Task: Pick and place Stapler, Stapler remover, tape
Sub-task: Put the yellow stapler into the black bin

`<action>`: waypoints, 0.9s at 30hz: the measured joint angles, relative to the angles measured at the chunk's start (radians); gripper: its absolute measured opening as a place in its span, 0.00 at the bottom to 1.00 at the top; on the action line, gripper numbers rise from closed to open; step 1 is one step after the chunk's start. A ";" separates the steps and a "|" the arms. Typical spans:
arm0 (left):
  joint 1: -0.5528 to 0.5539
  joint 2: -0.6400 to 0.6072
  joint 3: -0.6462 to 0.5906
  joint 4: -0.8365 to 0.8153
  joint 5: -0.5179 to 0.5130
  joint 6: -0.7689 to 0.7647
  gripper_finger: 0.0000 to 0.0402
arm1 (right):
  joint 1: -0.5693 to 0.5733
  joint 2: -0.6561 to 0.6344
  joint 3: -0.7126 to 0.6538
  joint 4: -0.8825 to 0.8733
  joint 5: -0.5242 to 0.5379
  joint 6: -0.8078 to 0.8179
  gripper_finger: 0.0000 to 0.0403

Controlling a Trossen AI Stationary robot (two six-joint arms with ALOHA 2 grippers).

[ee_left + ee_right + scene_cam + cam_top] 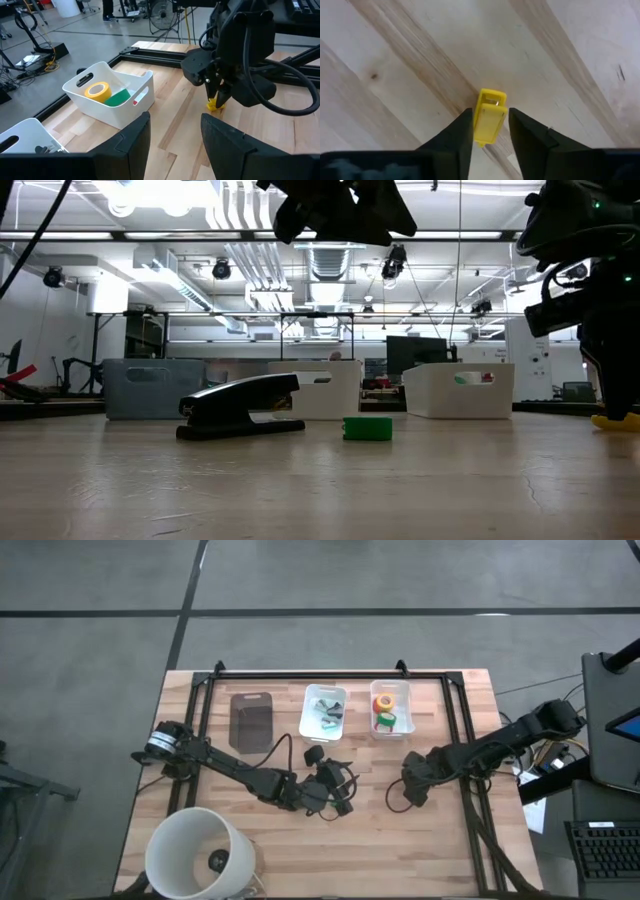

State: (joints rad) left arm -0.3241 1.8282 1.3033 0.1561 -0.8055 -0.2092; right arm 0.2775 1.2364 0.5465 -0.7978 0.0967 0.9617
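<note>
The black stapler [315, 754] [240, 408] lies flat on the table in front of the bins, with a small green piece [367, 428] beside it. Rolls of tape [385, 710], one of them a yellow roll [98, 91], sit in the right-hand white bin [405, 692]. A small yellow staple remover [489, 119] [215, 104] lies on the wood right of centre. My right gripper [490, 125] [412, 790] points down, shut on it. My left gripper [175, 135] [338, 795] hangs open above mid-table, near the stapler, holding nothing. My right gripper pinches the yellow staple remover between its two fingers [462, 130], coming from above and pointing down. The fingers meet its long sides [481, 125], lying along it. The remover still rests on the table.
A dark grey tray [252, 720] and a second white bin [310, 725] with small tools stand at the far side, inside a black frame [330, 673]. A large white bucket [165, 840] sits at the near left corner. Bare wood lies between the arms and the near edge.
</note>
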 joint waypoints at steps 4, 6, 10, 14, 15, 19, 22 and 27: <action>0.000 0.000 0.000 0.000 0.002 -0.003 0.44 | 0.000 -0.018 0.000 0.003 0.000 -0.012 0.20; 0.000 0.000 0.000 0.000 0.021 -0.020 0.44 | 0.000 -0.027 0.002 0.014 0.000 -0.033 0.17; 0.002 0.000 0.000 0.004 0.099 -0.029 0.44 | 0.002 -0.051 0.003 0.087 -0.007 -0.084 0.13; 0.006 0.000 0.000 0.009 0.188 -0.014 0.44 | 0.013 -0.083 0.003 0.212 -0.022 -0.157 0.15; 0.006 0.000 0.000 0.009 0.208 -0.013 0.44 | 0.018 -0.092 0.003 0.246 -0.024 -0.177 0.15; 0.008 0.000 0.000 0.012 0.279 -0.013 0.44 | 0.046 -0.125 0.003 0.381 -0.021 -0.283 0.16; 0.008 0.000 0.000 0.012 0.330 0.013 0.44 | 0.083 -0.140 0.003 0.487 -0.015 -0.397 0.15; 0.008 0.000 0.000 0.030 0.460 0.042 0.44 | 0.160 -0.148 0.003 0.658 0.057 -0.558 0.15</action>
State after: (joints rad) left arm -0.3161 1.8282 1.3029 0.1859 -0.3452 -0.1673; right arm 0.4378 1.0887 0.5499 -0.1399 0.1542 0.4035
